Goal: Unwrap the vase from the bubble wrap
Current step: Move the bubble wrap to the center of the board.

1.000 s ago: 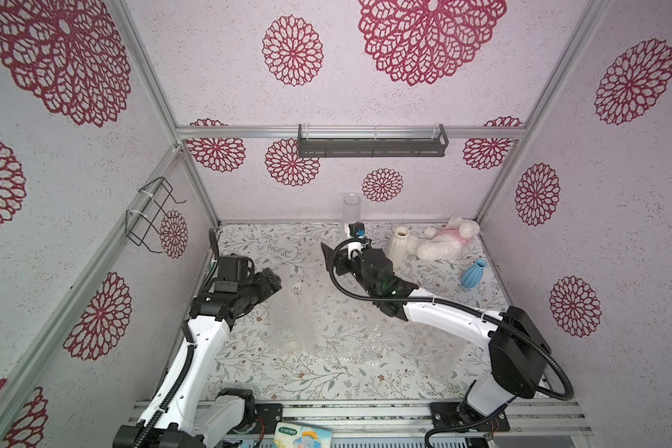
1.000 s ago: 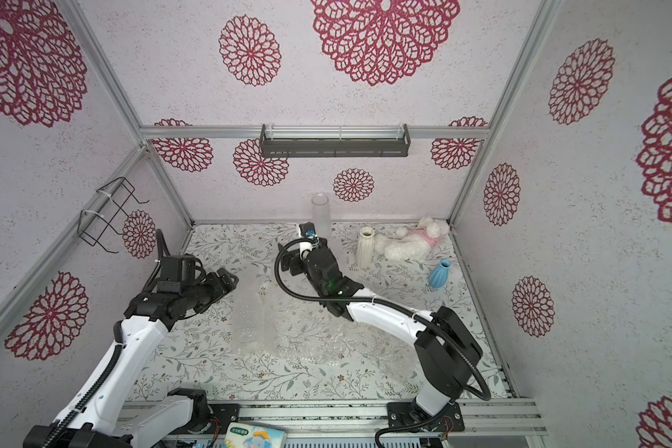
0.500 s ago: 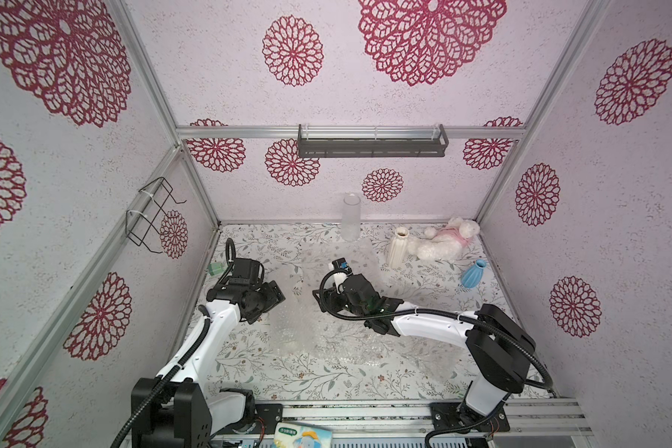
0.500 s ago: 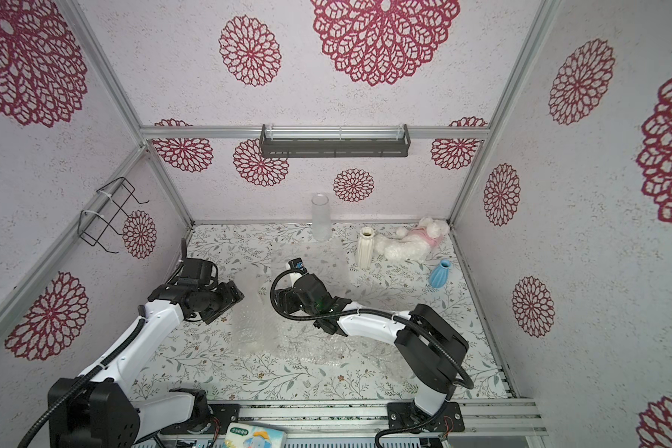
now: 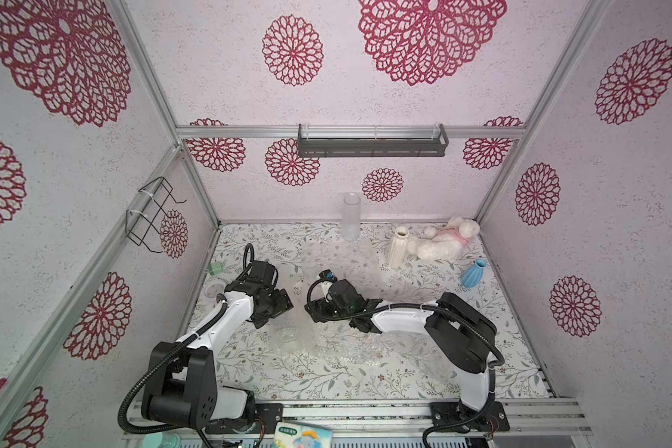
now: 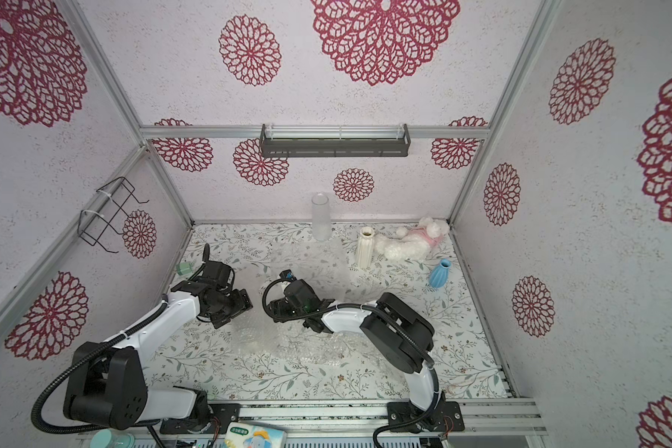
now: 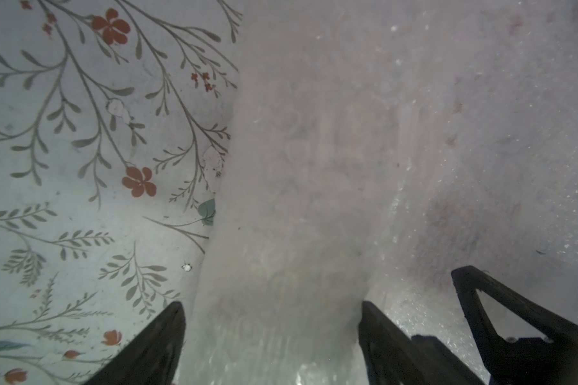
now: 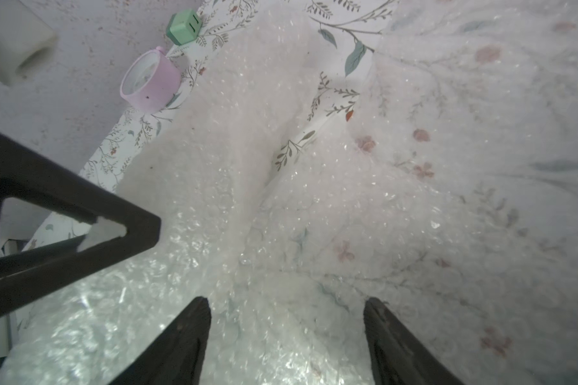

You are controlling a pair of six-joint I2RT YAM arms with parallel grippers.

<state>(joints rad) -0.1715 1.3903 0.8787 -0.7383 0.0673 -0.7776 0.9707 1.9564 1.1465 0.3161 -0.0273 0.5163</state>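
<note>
The bubble wrap (image 5: 342,349) lies crumpled in the middle of the floral table. Its left end is rolled into a cloudy bundle (image 5: 288,335) (image 7: 291,200). The vase is hidden inside that bundle. My left gripper (image 5: 282,312) (image 7: 272,305) is open, one finger on each side of the bundle's far end; I cannot tell if they touch it. My right gripper (image 5: 314,310) (image 8: 286,300) is open just to the right of it, fingers apart over the loose wrap (image 8: 281,333). Each wrist view shows a finger of the other gripper close by.
Another clear sheet (image 5: 338,260) lies flat further back. Along the back stand a tall clear glass cylinder (image 5: 351,217), a white ribbed pot (image 5: 398,248), a plush toy (image 5: 447,242) and a small blue pot (image 5: 474,273). A green cube (image 5: 215,268) and a pink clock (image 8: 151,80) sit by the left wall.
Both arms have come down and toward each other onto the bundle. The right gripper travelled from the back middle to the front, and its jaws have narrowed somewhat.
</note>
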